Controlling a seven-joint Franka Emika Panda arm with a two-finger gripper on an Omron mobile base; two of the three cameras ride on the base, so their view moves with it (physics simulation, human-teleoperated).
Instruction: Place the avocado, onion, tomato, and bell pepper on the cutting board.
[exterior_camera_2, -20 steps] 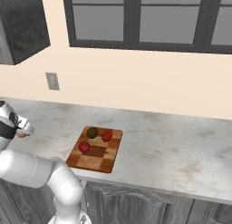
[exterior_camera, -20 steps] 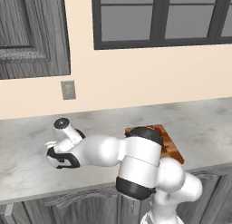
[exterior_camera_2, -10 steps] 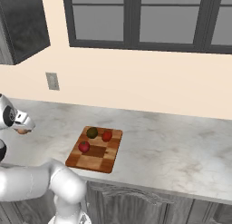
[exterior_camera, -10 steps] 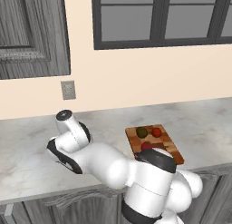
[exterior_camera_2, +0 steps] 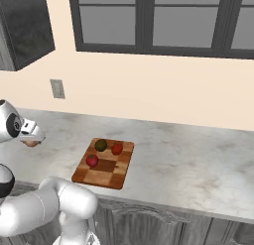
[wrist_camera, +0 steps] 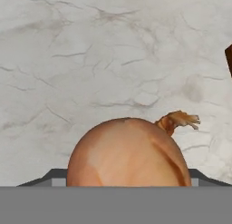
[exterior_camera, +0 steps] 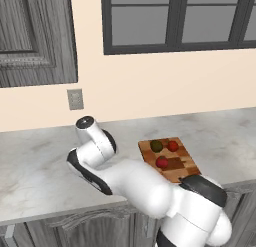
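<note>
The hand view has the pale orange-tan onion (wrist_camera: pixel 127 155) low in the middle, held above the marble counter (wrist_camera: pixel 113 60); my gripper (wrist_camera: pixel 124 183) is shut on it. From the right base camera the gripper (exterior_camera_2: pixel 31 139) hangs at the far left, with the onion (exterior_camera_2: pixel 31 143) peeking out beneath it. The checkered cutting board (exterior_camera: pixel 184 167) (exterior_camera_2: pixel 111 175) lies to the right of the hand. On it sit the dark green avocado (exterior_camera: pixel 156 146) (exterior_camera_2: pixel 101 145) and two red fruits (exterior_camera: pixel 173 146) (exterior_camera: pixel 161 162). My white wrist (exterior_camera: pixel 95 141) covers the fingers in the left base view.
A wall outlet (exterior_camera: pixel 75 99) (exterior_camera_2: pixel 57 89) is behind the hand. A dark upper cabinet (exterior_camera: pixel 35 36) hangs at the left and a window (exterior_camera_2: pixel 163 21) spans the wall. The grey marble counter (exterior_camera_2: pixel 198 159) stretches right of the board. A dark corner (wrist_camera: pixel 229 60) shows at the hand view's right edge.
The hand has risen off the counter with the onion and moved right, toward the cutting board. The fruits on the board have stayed put.
</note>
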